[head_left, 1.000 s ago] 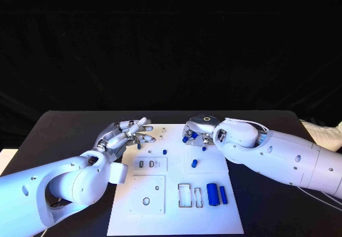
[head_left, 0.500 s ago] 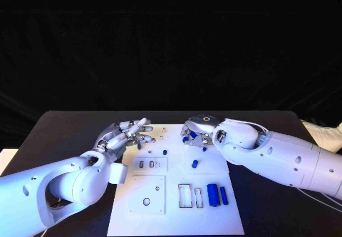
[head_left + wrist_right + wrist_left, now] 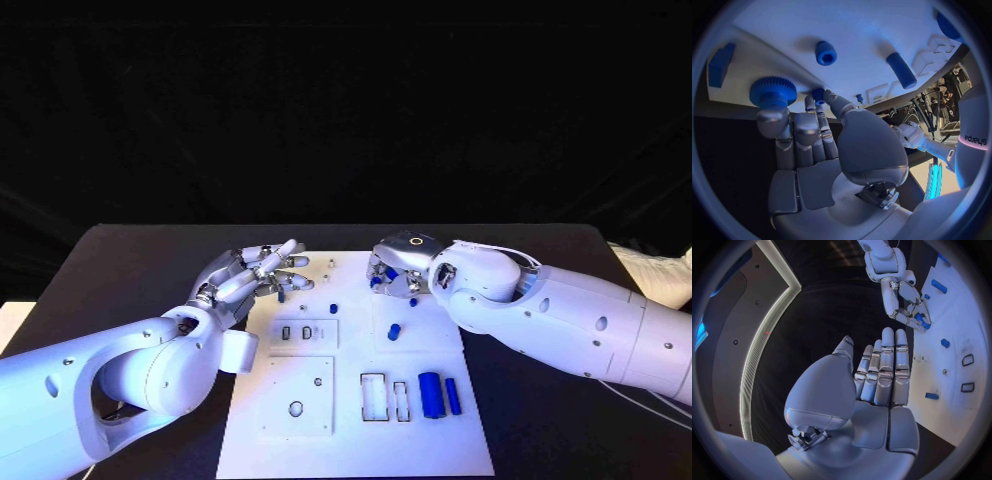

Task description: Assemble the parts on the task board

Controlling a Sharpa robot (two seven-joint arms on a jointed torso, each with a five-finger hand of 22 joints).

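Plainly, the thing in play is the small blue plastic gear with a toothed rim (image 3: 773,90), which sits at the far end of the flat white task board (image 3: 433,440), right at the tips of the right hand (image 3: 392,270). From the right wrist view its fingers (image 3: 795,131) are drawn together and reach up against the gear, with the thumb set against a smaller blue gear (image 3: 819,95) just beside it; whether the gear is truly pinched or only touched I cannot tell. It looks light, hard and stiff, and the teeth should give the fingertips a fair bite, so I would take it across the rim from opposite sides rather than by its smooth top. Being so small, it could tip or skid on the slick plate if pushed from one side. The left hand (image 3: 257,272) hovers at the board's far-left corner with its fingers straight, close together and holding nothing. A short blue knob (image 3: 826,53) and a blue cylinder (image 3: 901,70) lie on the board beyond the right fingertips. In the head view the right wrist covers the gear almost wholly, and what the gear sits on, socket or bare plate, is hidden under it.
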